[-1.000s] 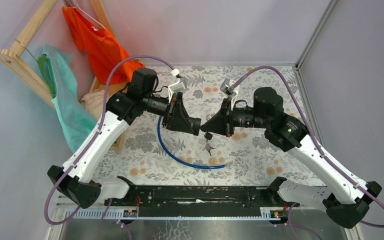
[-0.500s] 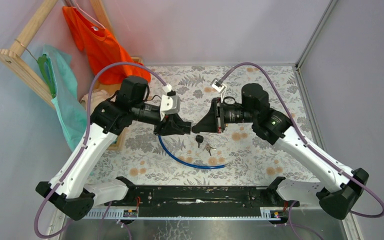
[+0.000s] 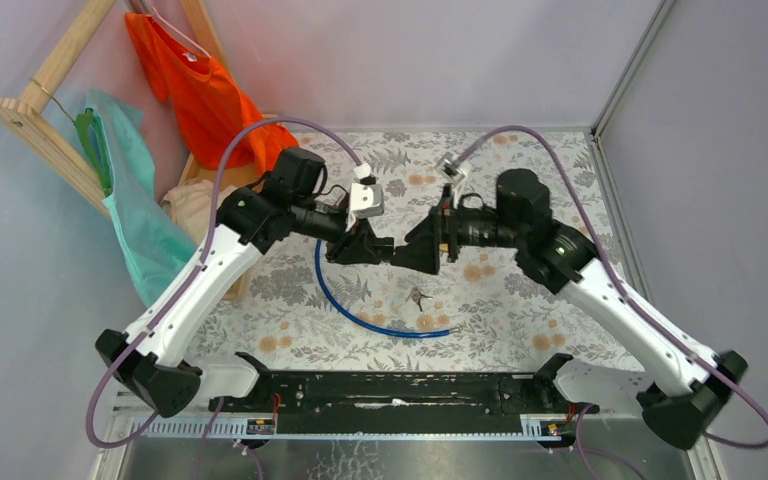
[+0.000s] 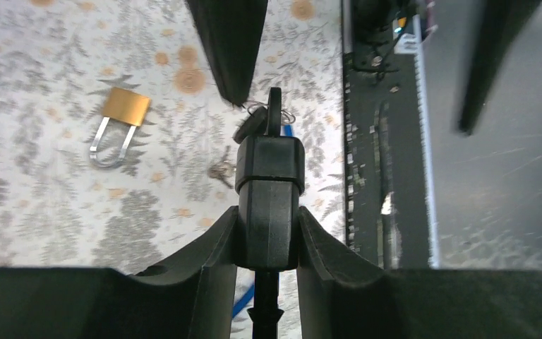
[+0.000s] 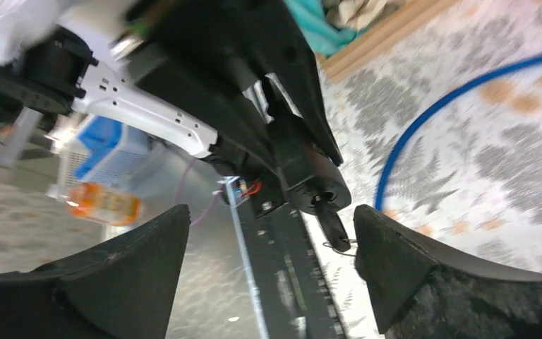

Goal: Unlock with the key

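My left gripper is shut on a chunky black padlock and holds it above the floral mat. The key, with a black head and a wire ring, sticks out of the lock's free end. In the right wrist view the key projects from the lock's round end. My right gripper is open, its fingers wide apart on either side of the key and not touching it. From above, the left gripper and right gripper meet tip to tip at mid-table.
A brass padlock lies on the mat. Small silver keys and a blue cable lie below the grippers. A wooden rack with an orange shirt and teal cloth stands at the left.
My right gripper was shut and has opened, letting go of the key, which stays in the lock. Both arms have shifted back to the right from half a second ago.
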Tool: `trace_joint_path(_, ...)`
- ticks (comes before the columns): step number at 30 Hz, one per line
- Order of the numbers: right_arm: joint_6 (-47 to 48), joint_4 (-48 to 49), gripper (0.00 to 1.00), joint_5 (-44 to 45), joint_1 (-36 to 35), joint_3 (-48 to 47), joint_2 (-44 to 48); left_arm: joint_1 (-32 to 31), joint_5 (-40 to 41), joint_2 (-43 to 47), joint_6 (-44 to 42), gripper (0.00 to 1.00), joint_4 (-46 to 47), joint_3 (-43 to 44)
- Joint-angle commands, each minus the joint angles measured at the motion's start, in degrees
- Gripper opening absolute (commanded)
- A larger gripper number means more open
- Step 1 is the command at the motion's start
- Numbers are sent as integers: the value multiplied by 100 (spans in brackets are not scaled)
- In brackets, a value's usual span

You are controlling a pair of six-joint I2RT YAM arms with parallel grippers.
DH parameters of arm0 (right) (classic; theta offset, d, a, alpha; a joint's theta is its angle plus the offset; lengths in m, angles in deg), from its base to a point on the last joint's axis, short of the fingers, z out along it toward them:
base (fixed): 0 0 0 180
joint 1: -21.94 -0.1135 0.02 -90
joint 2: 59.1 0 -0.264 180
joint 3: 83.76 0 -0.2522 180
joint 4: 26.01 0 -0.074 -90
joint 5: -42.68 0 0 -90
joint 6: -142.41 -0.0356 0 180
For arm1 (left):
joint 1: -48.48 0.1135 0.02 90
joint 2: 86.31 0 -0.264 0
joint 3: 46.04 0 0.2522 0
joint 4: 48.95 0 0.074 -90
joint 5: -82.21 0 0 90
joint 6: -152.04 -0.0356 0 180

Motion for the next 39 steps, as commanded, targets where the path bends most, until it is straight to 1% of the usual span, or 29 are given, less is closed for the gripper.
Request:
trace_joint_path(1, 1902, 369, 95, 598, -125, 190, 865, 137, -1113, -180, 1352, 0, 616, 441)
trace_joint_path(3, 2605, 712, 100, 660, -221, 496, 1150, 223, -1511, -395, 1871, 0, 625, 537)
trace_joint_path(7, 4024, 881, 100, 939, -548, 738, 1428, 269, -1976, -650, 2546, 0, 621, 636)
trace_joint_path(8, 4436, 876, 99, 1034, -620, 752, 1446, 267, -2040, -673, 2606, 0, 622, 636)
trace_joint_path(11, 5166, 667, 100, 1255, -870, 628, 1361, 274, -2019, -678, 2690, 0, 630, 641)
trace_joint_path(13, 5620, 516, 100, 1543, -1189, 536, 1300, 267, -1966, -670, 2746, 0, 620, 626)
trace_joint_path(19, 6860, 297, 100, 2827, -2099, 417, 969, 272, -2075, -747, 2985, 1, 634, 627)
trace_joint_path(24, 7601, 569, 99, 3753, -2634, 443, 715, 272, -2078, -754, 2984, 1, 557, 597)
trace_joint_path(29, 8017, 535, 88, 4178, -2821, 391, 514, 268, -2162, -813, 2854, 1, 182, 754)
trace_joint_path(33, 8119, 570, 76, 4406, -2846, 382, 500, 272, -2226, -815, 2705, 2, -82, 770)
trace_joint_path(36, 8239, 557, 72, 4597, -2863, 416, 513, 276, -2310, -805, 2642, 2, -179, 796)
trace_joint_path(38, 8279, 574, 64, 4693, -2881, 430, 509, 268, -2422, -795, 2647, 4, -177, 775)
trace_joint_path(39, 8271, 605, 60, 4731, -2890, 424, 509, 272, -2471, -789, 2672, 8, -177, 774)
